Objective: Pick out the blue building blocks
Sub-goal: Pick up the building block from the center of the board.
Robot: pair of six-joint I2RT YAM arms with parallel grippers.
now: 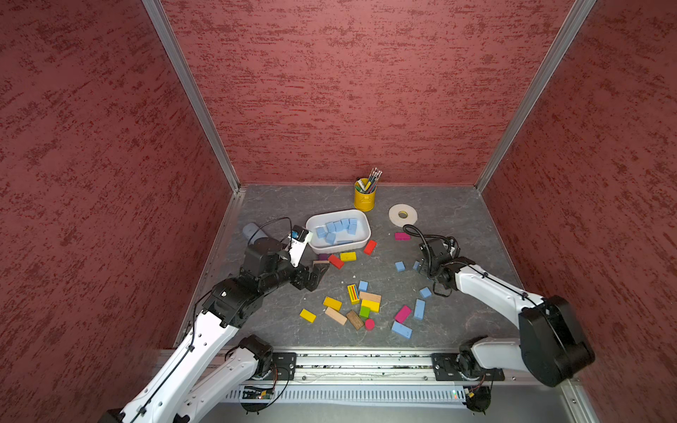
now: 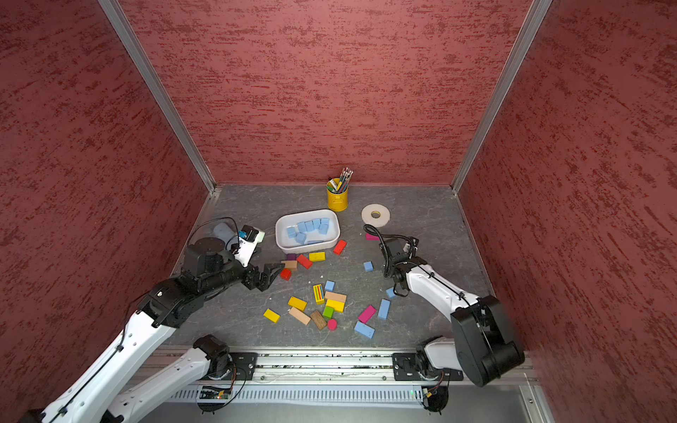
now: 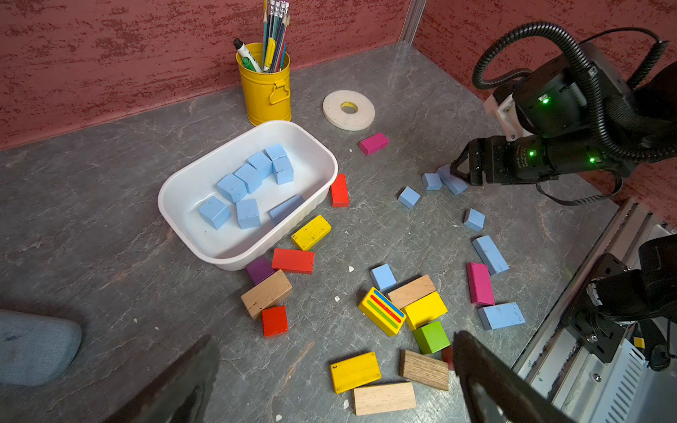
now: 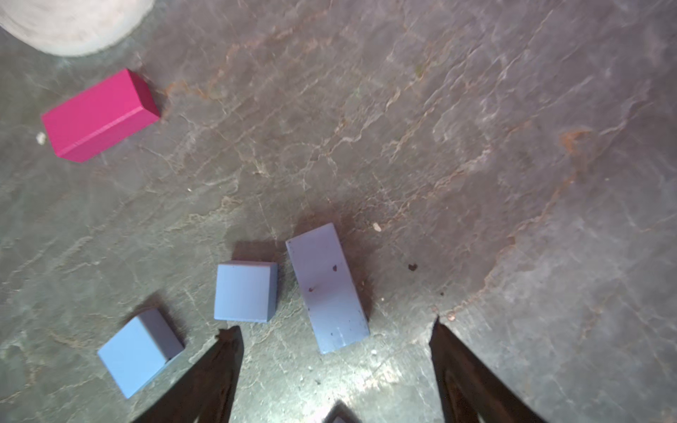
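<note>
- In both top views the right arm [image 1: 487,289] hides the long block [image 4: 328,289]; you see it only in the wrist views.
- The tape roll [image 4: 69,22] is cut off and blurred in the right wrist view. A grey thing [image 3: 36,344] at the edge of the left wrist view is too cropped to name.
- The desk [image 1: 458,227] is grey and slate-like, with pale veins, rusty streaks and white crumbs. Red textured walls [image 1: 348,91] close three sides.
- The blue blocks [image 3: 249,179] are pale, matte cubes and bricks. A cluster lies in the white tub [image 3: 190,190], and seven lie loose on the desk among other colours.
- The long block, one of those seven, lies flat with dark specks on it, just beside a cube [image 4: 245,291].
- The right jaws stand apart astride the long block's near end, touching neither side.
- The left jaws stand wide apart and empty, over the desk just in front of the tub.
</note>
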